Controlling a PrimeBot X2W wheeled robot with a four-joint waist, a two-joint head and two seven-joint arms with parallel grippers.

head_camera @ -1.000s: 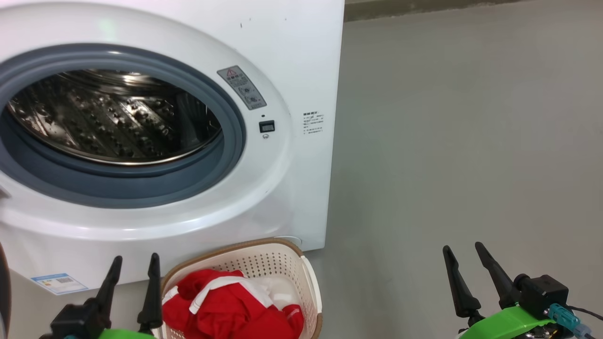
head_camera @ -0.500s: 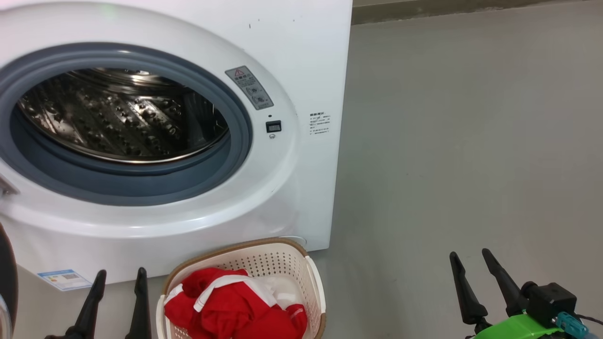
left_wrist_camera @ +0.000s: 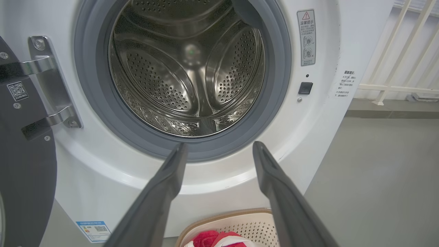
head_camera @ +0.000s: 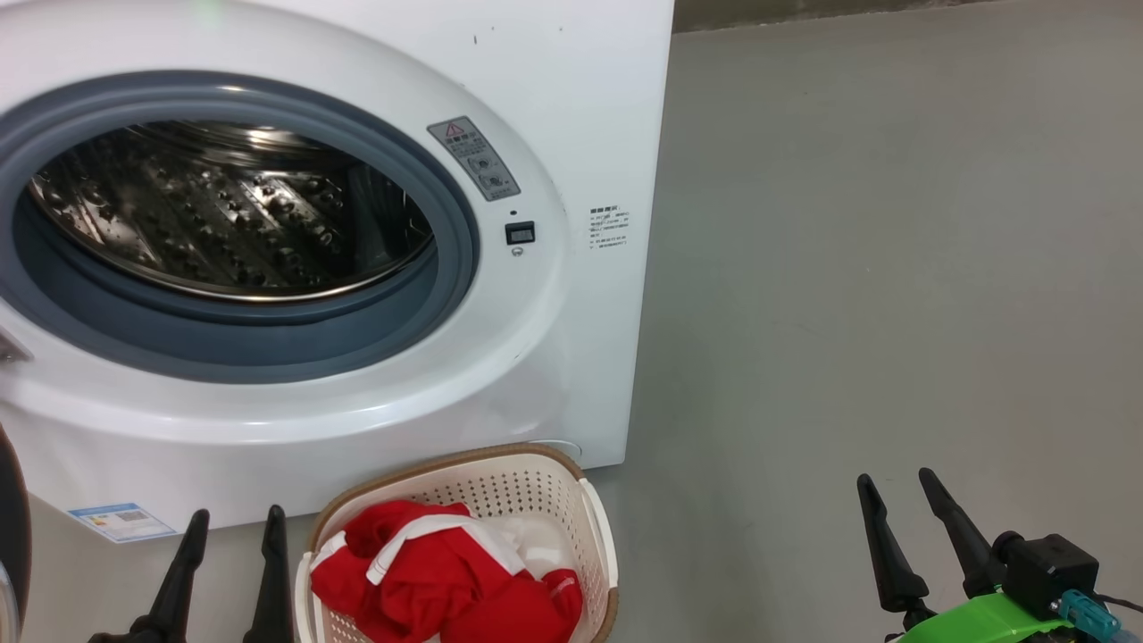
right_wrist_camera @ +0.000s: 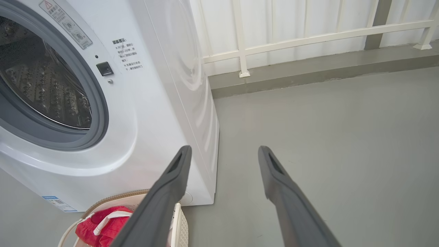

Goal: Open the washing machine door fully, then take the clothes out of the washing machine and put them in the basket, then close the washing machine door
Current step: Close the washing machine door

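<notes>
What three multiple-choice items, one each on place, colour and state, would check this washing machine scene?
1. Where are the clothes? A in the drum; B in the basket; C on the floor.
2. What colour are the clothes? A blue and yellow; B all black; C red and white.
3. How does the washing machine door stand? A shut; B open; C removed.
Answers: B, the clothes lie heaped inside the basket; C, the fabric is red with white stripes; B, the door is swung aside to the left of the round opening.
</notes>
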